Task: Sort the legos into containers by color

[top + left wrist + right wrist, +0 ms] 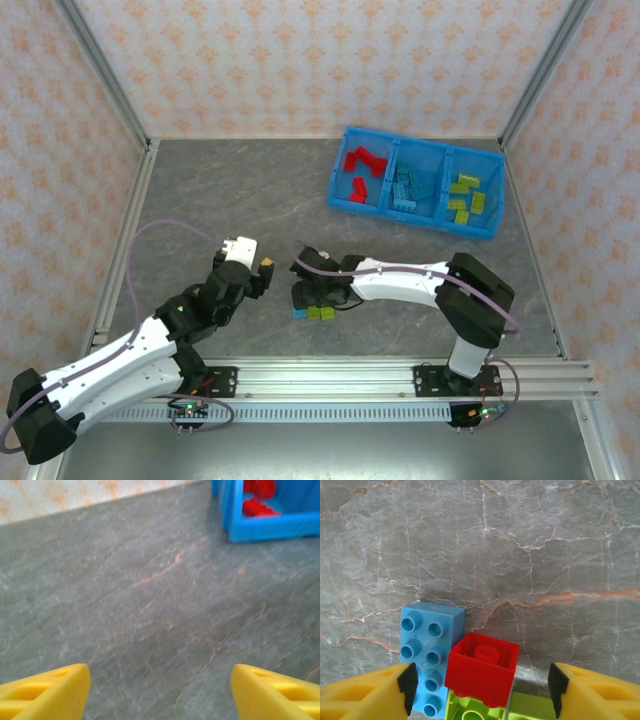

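Note:
My right gripper (pixel 482 692) is open low over a small cluster of legos on the table. An upside-down red lego (pixel 482 669) lies between its pads without touching either. A blue eight-stud lego (pixel 431 652) lies beside the red one, reaching under the left pad. Lime legos (pixel 472 709) lie at the frame's bottom edge. From above, this gripper (pixel 308 298) hovers over the blue lego (pixel 300 313) and lime lego (pixel 320 313). My left gripper (pixel 160 695) is open over bare table, and from above this gripper (pixel 262 273) sits left of the cluster. The containers (pixel 400 217) hold red (pixel 362 165), blue (pixel 408 186) and lime (pixel 466 196) legos.
The blue bin stands at the back right, near the cage's right post. Its near corner (pixel 270 527) with red legos (pixel 257 505) shows in the left wrist view. Patterned walls enclose the grey marbled table (pixel 230 190), with a metal rail (pixel 330 378) along the near edge.

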Robot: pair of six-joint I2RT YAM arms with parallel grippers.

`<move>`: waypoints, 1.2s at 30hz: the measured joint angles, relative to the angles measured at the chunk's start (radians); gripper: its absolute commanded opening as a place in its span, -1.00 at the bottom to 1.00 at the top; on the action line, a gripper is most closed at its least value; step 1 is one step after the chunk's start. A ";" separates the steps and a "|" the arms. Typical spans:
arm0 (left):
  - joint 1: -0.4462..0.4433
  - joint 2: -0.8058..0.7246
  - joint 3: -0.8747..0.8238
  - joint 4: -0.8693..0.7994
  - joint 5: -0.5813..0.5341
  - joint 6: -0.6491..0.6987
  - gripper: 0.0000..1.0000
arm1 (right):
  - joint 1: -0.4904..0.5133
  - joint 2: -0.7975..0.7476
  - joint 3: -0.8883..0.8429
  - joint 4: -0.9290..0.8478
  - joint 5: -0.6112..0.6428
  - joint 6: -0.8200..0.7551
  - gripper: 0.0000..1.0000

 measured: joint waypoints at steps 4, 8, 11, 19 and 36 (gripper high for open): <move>0.001 -0.001 -0.044 0.016 0.018 0.018 0.67 | 0.000 0.002 0.003 0.000 0.014 0.018 -0.02; 0.001 -0.027 -0.072 0.058 0.018 0.021 0.75 | 0.000 0.014 0.013 -0.008 0.022 0.019 -0.02; 0.001 -0.032 -0.078 0.064 0.019 0.018 0.81 | 0.002 0.034 0.025 -0.016 0.030 0.019 -0.03; 0.004 -0.066 -0.079 0.079 0.019 0.019 0.89 | 0.007 0.080 0.046 -0.027 0.049 0.030 -0.33; 0.005 -0.095 -0.154 0.235 0.377 0.067 1.00 | -0.190 -0.177 -0.095 0.091 0.096 0.046 -0.53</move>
